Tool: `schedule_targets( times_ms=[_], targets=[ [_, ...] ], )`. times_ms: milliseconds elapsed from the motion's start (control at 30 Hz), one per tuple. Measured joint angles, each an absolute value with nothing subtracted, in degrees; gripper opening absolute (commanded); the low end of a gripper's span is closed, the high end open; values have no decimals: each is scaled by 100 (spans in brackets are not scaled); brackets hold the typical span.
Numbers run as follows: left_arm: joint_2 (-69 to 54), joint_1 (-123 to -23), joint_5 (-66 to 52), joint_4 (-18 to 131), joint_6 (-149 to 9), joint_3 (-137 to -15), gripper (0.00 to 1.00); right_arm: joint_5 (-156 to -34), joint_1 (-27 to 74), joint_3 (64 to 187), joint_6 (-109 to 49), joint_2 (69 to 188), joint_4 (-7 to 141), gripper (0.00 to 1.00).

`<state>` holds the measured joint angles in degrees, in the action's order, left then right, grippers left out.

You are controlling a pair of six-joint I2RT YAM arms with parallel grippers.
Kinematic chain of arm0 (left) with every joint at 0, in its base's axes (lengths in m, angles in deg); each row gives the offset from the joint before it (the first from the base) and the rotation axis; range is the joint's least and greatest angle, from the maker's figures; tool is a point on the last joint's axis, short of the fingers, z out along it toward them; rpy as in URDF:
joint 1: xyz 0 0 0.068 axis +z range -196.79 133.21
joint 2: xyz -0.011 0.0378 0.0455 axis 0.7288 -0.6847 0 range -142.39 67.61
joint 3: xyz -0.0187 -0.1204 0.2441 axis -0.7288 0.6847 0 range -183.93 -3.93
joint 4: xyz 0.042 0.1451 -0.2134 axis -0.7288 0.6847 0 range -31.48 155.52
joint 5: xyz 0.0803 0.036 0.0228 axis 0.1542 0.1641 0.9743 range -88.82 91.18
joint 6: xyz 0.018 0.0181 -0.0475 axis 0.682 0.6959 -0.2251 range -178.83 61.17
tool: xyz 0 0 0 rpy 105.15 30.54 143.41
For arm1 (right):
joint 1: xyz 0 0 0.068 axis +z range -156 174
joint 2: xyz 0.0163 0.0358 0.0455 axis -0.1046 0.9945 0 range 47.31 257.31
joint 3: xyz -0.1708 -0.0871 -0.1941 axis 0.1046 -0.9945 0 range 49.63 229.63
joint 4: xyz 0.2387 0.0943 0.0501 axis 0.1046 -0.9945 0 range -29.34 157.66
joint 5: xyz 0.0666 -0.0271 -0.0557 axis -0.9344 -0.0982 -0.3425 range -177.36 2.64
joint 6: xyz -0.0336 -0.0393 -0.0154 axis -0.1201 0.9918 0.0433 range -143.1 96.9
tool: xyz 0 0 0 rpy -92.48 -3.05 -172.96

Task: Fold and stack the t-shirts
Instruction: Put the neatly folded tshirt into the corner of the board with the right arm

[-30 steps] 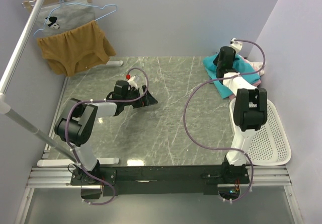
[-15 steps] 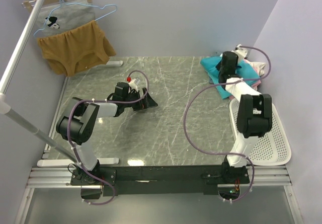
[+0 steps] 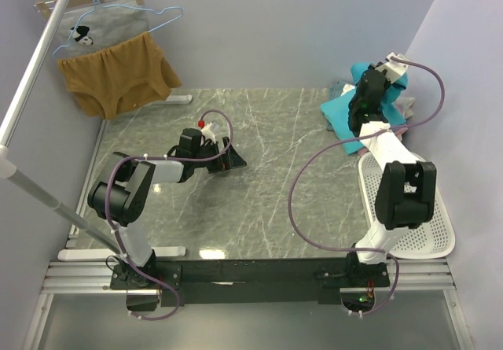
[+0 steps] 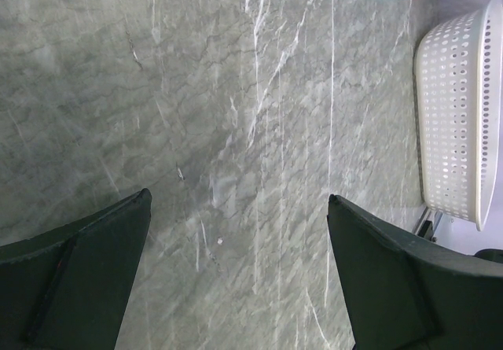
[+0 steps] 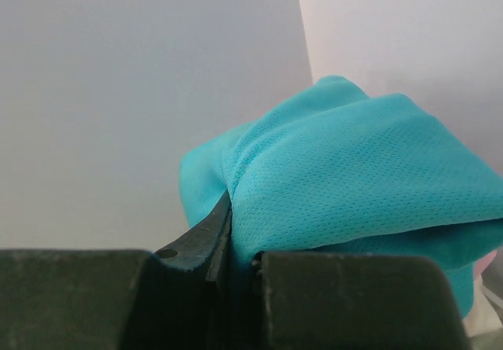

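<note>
Progress looks slight: no shirt lies folded on the table (image 3: 259,193), and I can see no stack begun. Right claw (image 5: 234,236) is closed on a bunched fold of the turquoise shirt (image 5: 354,169), with the cloth pinched between its fingers and swelling out above them. In the top view that shirt hangs lifted above the pile (image 3: 350,136), which sits just beyond the far end of the basket (image 3: 428,224), near the corner of the walls. A teal shirt (image 3: 336,112) shows in the pile on the side away from the wall, crumpled rather than squared. Paler pink and white cloth peeps out on the wall side, but I cannot tell how many shirts lie there. Left claw (image 4: 240,200) stands wide open with nothing between its fingers. It is low over the table, well to the left of the basket and apart from any shirt.

By my reckoning the step in hand is drawing one shirt off the pile. Nearly all of the task is left. The turquoise shirt has to come to open table left of the basket, be spread flat and be folded. Each shirt in the pile then needs the same, and they must be laid one on another.
</note>
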<state>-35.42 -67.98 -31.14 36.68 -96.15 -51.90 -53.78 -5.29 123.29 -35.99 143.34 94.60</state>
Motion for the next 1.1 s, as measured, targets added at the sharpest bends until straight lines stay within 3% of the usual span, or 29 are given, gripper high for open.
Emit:
schedule_targets(
  times_ms=[133,167,200,233,300,333,400,433,600,767,900,1100],
  targets=[
    [-3557,-6798,-3153,3652,-9615,-5190,99,-5358,-529,12585,-3518,14883,9114,1],
    [-3568,-6798,-3160,3655,-9615,-5190,99,-5386,-529,12716,-3544,15095,8913,5],
    [-3585,-6798,-3164,3652,-9615,-5190,99,-5443,-529,12845,-3572,15300,8717,13],
    [-3601,-6798,-3175,3652,-9615,-5190,99,-5528,-529,12946,-3631,15497,8494,30],
    [-3636,-6798,-3199,3659,-9615,-5190,100,-5738,-529,13079,-3841,15796,8072,46],
    [-3651,-6798,-3206,3657,-9615,-5190,100,-5872,-529,13136,-3920,15919,7799,76],
    [-3658,-6798,-3219,3652,-9613,-5190,99,-6101,-542,13217,-4174,16043,7364,95],
    [-3658,-6798,-3225,3652,-9613,-5190,100,-6232,-555,13226,-4278,16061,7176,100],
    [-3703,-6798,-3328,3572,-9618,-5190,100,-6755,-695,12507,-4847,15471,7001,100],
    [-3725,-6798,-3418,3467,-9657,-5155,99,-6888,-704,10977,-5336,13573,7117,100],
    [-3725,-6800,-3501,3388,-9725,-5102,99,-6881,-663,10439,-5463,12290,7571,100],
    [-3725,-6828,-3525,3279,-9751,-5076,99,-6831,-656,10832,-5448,12505,8231,100]
  ],
)
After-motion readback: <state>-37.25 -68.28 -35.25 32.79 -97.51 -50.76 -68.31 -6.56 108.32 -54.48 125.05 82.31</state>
